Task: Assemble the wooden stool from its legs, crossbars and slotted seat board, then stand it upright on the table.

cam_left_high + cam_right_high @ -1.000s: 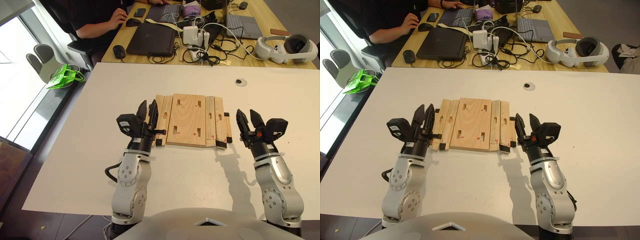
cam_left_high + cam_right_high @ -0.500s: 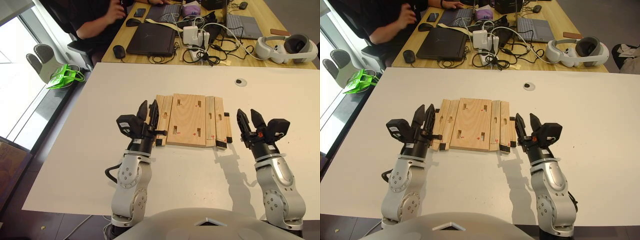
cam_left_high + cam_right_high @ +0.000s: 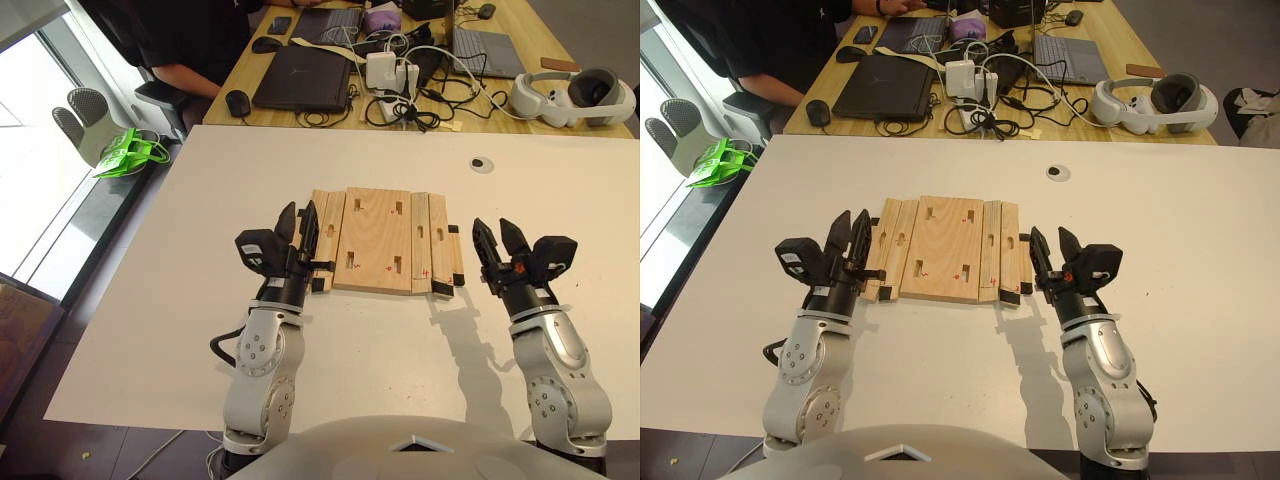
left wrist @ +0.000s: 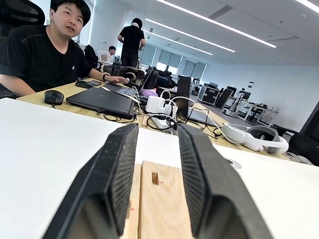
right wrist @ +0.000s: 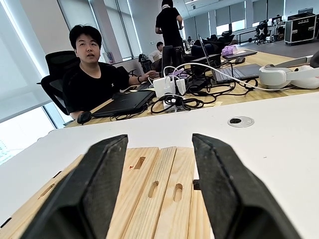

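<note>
While looking down from the head, can see wooden stool parts (image 3: 385, 240) lying flat in one tight row, in the middle of the picture on the white worktop (image 3: 180, 330). Widest piece in the middle: the slotted seat board (image 3: 378, 238). Narrow legs and crossbars (image 3: 437, 245) packed against both of its sides, some with black ends. All loose and flat, not yet put together.

Lots of bare white room all round the row: to the left, to the right and at the bottom of the picture. Left edge of the worktop slanting down the left side of the picture, with dark floor (image 3: 100, 240) past it. Far edge at the top, right up against a wooden desk (image 3: 500, 100) crowded with laptops (image 3: 305, 78), cables (image 3: 430, 100) and a white headset (image 3: 570, 97). One small round black dot (image 3: 483, 164) on the worktop in the upper right, well apart from the wood.

Tiny red marks (image 3: 354, 266) on the seat board and bars, too small to read.

Left gripper (image 3: 299, 207) at the left end of the row, fingers (image 4: 117, 169) a little apart, gripping nothing, with the seat board and the bar beside it seen between them in the left wrist view; cannot tell if touching. Right gripper (image 3: 492, 224) just beside the right end of the row, not touching it, fingers (image 5: 102, 189) spread wider, gripping nothing.
</note>
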